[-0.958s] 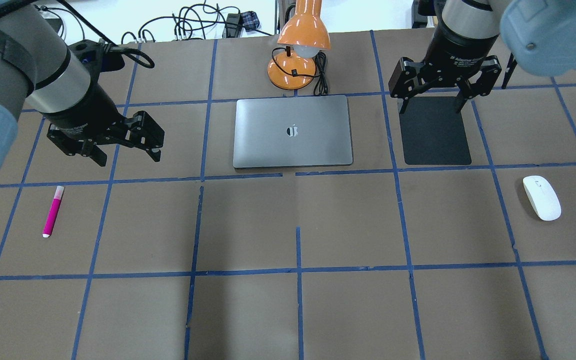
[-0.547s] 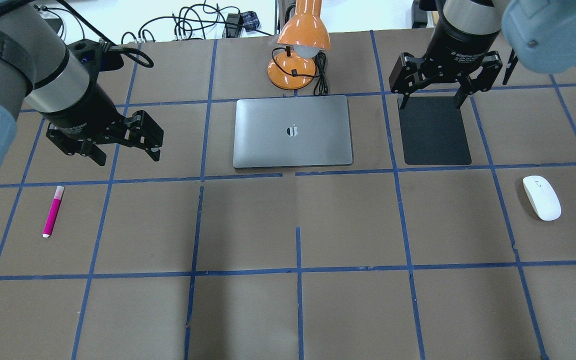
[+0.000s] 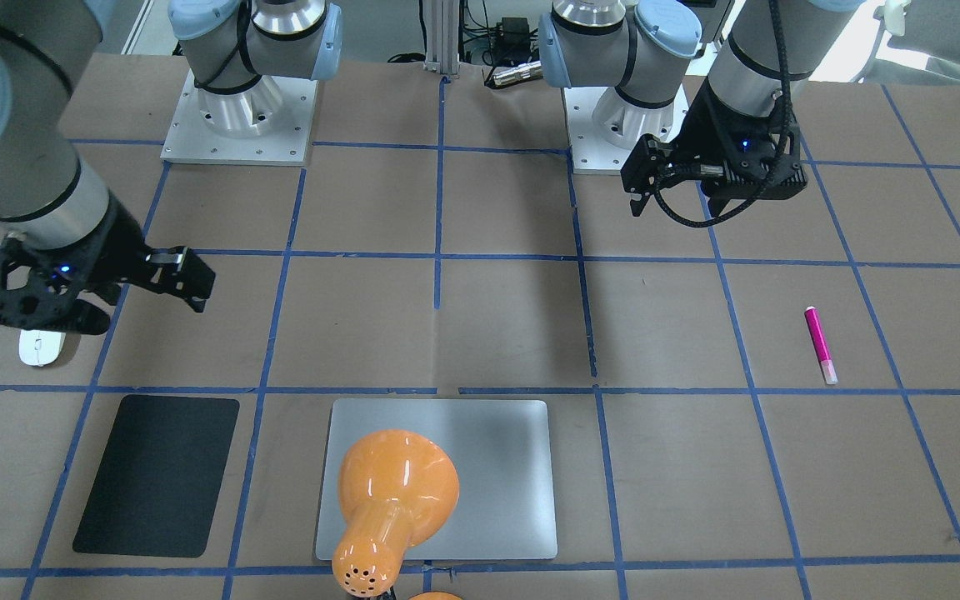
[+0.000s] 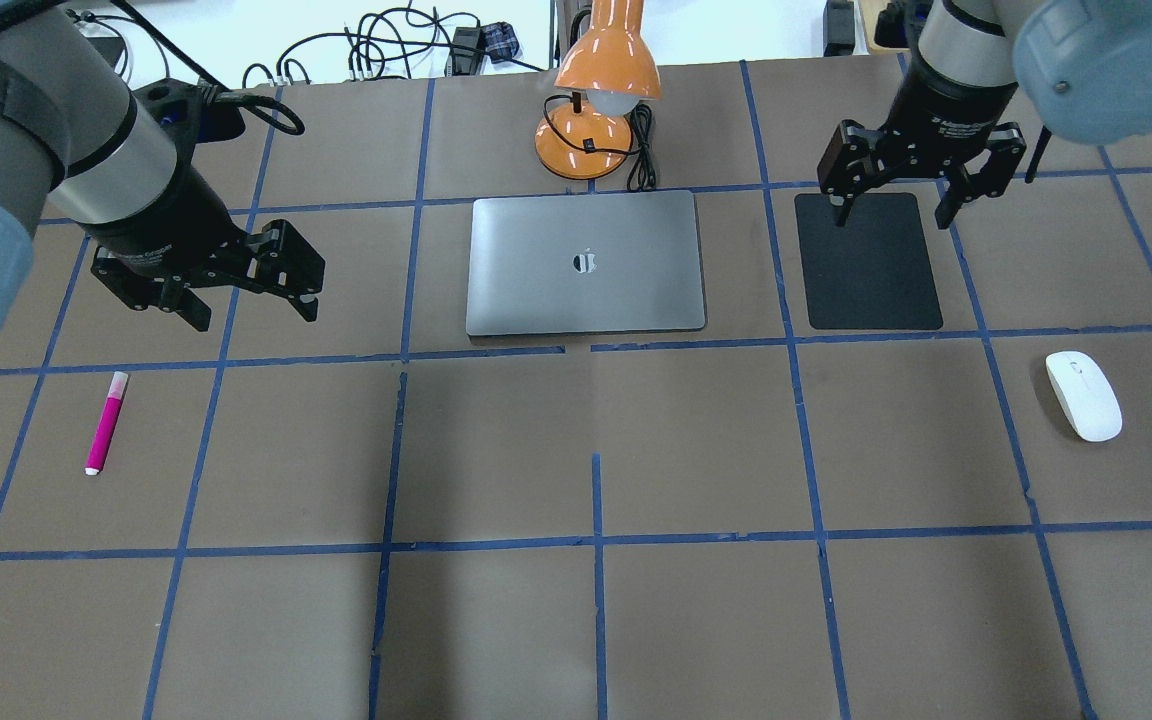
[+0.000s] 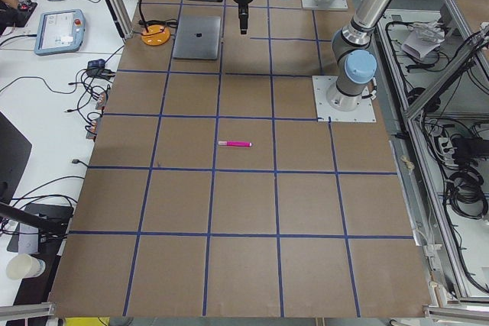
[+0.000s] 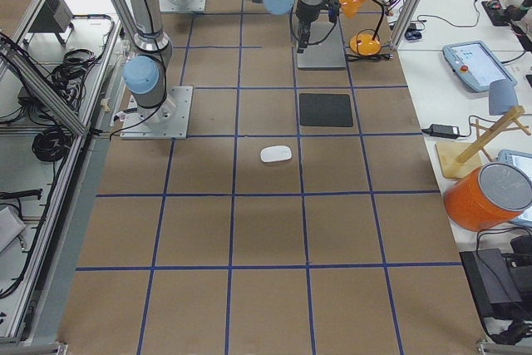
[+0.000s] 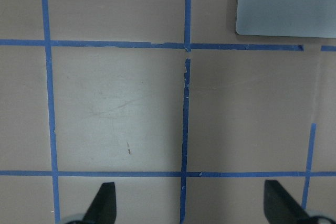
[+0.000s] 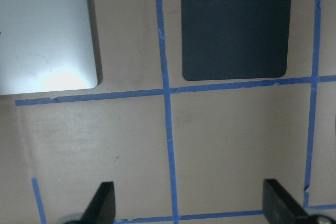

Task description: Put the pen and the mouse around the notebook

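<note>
The magenta pen with its pale cap lies on the table's left side, below and left of my left gripper, which hovers open and empty. The silver-grey notebook lies flat at centre back. At the right edge sits the white mouse, well apart from my right gripper, which hangs open and empty over the far end of the black mat. The left wrist view shows only a notebook corner beyond its fingertips. From the front, the mouse is partly hidden behind the right gripper.
An orange desk lamp with a black cord stands just behind the notebook, and in the front view the lamp covers part of it. Cables lie beyond the table's far edge. Blue tape lines grid the brown tabletop.
My right gripper has shifted to the right and lower down, over the mat's far end. The left gripper has barely moved. Pen, mouse and notebook lie as before.
</note>
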You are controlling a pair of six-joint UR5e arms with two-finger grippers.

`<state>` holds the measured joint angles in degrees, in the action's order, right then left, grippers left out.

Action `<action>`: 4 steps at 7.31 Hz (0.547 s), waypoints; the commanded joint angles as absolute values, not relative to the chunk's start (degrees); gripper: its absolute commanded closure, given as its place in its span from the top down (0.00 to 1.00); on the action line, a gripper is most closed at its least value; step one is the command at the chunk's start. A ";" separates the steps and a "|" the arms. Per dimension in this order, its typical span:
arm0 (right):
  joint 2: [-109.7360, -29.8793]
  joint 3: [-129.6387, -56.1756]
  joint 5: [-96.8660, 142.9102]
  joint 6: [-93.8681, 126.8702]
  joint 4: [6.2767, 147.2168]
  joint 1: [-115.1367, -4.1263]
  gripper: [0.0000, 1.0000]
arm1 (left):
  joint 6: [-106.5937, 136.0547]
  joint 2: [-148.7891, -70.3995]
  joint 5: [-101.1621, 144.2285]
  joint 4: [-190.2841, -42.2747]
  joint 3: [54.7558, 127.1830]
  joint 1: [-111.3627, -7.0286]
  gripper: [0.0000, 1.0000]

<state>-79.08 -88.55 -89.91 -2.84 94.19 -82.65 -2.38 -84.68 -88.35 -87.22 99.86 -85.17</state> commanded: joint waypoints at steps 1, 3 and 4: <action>-77.35 -90.95 -96.02 -15.25 97.36 -75.60 1.00 | -2.90 -86.04 -88.50 -87.27 100.19 -79.41 1.00; -77.34 -99.88 -99.75 -26.41 108.65 -72.71 1.00 | -13.72 -89.10 -88.42 -82.66 103.43 -67.12 1.00; -77.26 -106.20 -98.71 -30.20 116.81 -67.73 1.00 | -16.84 -91.21 -88.42 -77.48 105.97 -61.14 1.00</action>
